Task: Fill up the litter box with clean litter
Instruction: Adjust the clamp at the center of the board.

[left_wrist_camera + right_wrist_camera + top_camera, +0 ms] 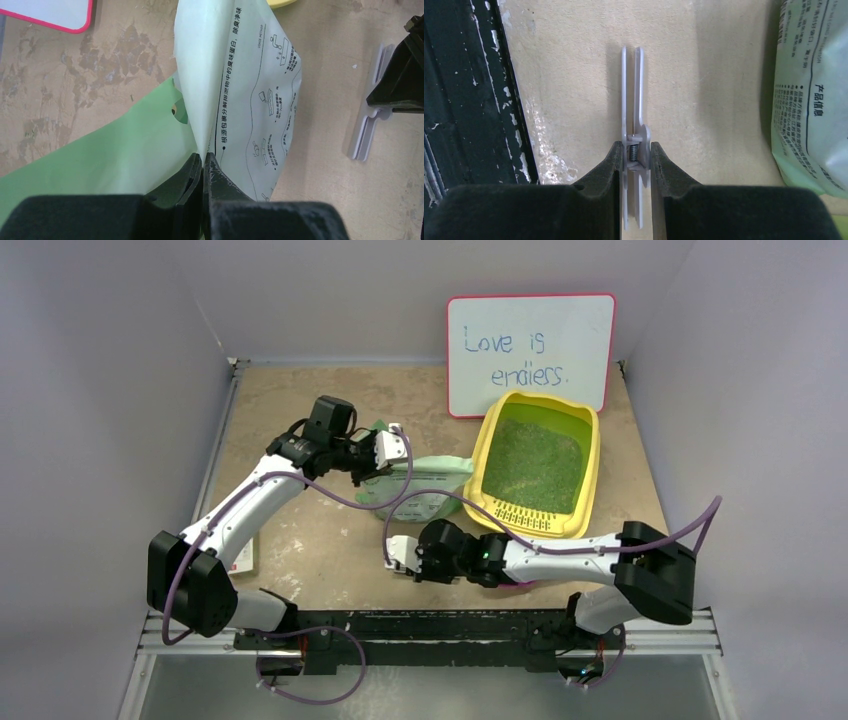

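The yellow litter box (pixel 592 455) lies at the right rear of the table, with green clean litter (pixel 532 465) spread over its floor. Left of it stands the pale green litter bag (pixel 425 495). My left gripper (pixel 398 460) is shut on the bag's top edge. In the left wrist view the jaws (pixel 205 159) pinch the thin folded film of the bag (pixel 250 100). My right gripper (pixel 393 558) is low near the front edge, shut on a grey-white spring clip (pixel 633 100) that lies just above the tabletop.
A white red-framed board (pixel 530 350) with handwriting leans on the back wall behind the box. A small flat card (pixel 245 555) lies under the left arm. The table's black front rail (pixel 459 100) runs close beside the clip. Grey walls enclose both sides.
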You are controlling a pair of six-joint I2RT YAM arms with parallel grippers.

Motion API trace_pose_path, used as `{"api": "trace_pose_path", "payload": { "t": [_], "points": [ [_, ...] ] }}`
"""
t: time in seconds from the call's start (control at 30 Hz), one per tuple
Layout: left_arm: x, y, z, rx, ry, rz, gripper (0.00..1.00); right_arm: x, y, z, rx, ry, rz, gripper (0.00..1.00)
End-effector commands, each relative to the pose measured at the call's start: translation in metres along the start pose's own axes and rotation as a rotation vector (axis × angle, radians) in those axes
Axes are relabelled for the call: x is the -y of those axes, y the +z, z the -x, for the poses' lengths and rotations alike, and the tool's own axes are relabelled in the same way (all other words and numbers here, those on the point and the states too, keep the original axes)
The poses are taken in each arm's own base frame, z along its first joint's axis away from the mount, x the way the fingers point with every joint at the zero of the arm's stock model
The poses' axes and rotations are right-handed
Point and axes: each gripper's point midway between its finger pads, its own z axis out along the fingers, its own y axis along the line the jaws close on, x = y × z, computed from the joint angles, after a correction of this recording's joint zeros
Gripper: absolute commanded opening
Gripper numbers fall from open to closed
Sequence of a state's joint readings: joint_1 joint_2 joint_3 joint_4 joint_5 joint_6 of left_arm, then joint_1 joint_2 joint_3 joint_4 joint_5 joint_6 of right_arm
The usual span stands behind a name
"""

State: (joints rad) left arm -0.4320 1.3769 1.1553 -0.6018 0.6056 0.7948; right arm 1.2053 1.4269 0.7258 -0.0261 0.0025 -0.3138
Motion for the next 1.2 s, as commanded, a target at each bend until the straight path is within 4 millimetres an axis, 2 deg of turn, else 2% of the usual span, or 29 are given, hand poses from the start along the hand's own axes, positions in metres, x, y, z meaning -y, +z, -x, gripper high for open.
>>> {"api": "trace_pose_path", "payload": {
  "t": [0.0, 0.07, 0.43, 0.5, 0.7, 0.83, 0.87, 0.93, 1.17],
  "points": [
    [-0.024, -0.011, 0.019, 0.07, 0.049, 0.086, 0.0, 0.002, 0.002, 0.016, 0.02, -0.002, -0.003, 0.1],
    [-0.025, -0.011, 0.019, 0.072, 0.048, 0.086, 0.0, 0.001, 0.003, 0.015, 0.015, -0.005, 0.003, 0.15],
    [-0.025, -0.012, 0.018, 0.071, 0.044, 0.087, 0.0, -0.006, 0.004, 0.015, 0.014, -0.009, 0.044, 0.24],
    [-0.025, -0.012, 0.018, 0.07, 0.042, 0.086, 0.0, -0.007, 0.004, 0.015, 0.012, -0.009, 0.049, 0.28],
    [-0.026, -0.012, 0.017, 0.068, 0.04, 0.088, 0.0, -0.006, 0.004, 0.015, 0.012, -0.007, 0.04, 0.28],
    [-0.026, -0.012, 0.017, 0.068, 0.038, 0.088, 0.0, -0.006, 0.005, 0.014, 0.003, -0.01, 0.042, 0.2],
    [-0.026, -0.013, 0.017, 0.07, 0.04, 0.089, 0.0, -0.006, 0.005, 0.013, 0.0, -0.011, 0.042, 0.16],
    [-0.026, -0.012, 0.017, 0.068, 0.038, 0.088, 0.0, -0.004, 0.004, 0.014, -0.001, -0.012, 0.034, 0.0],
    [-0.026, -0.012, 0.017, 0.072, 0.035, 0.085, 0.0, 0.002, -0.018, 0.034, 0.114, -0.023, -0.002, 0.0]
  ]
}}
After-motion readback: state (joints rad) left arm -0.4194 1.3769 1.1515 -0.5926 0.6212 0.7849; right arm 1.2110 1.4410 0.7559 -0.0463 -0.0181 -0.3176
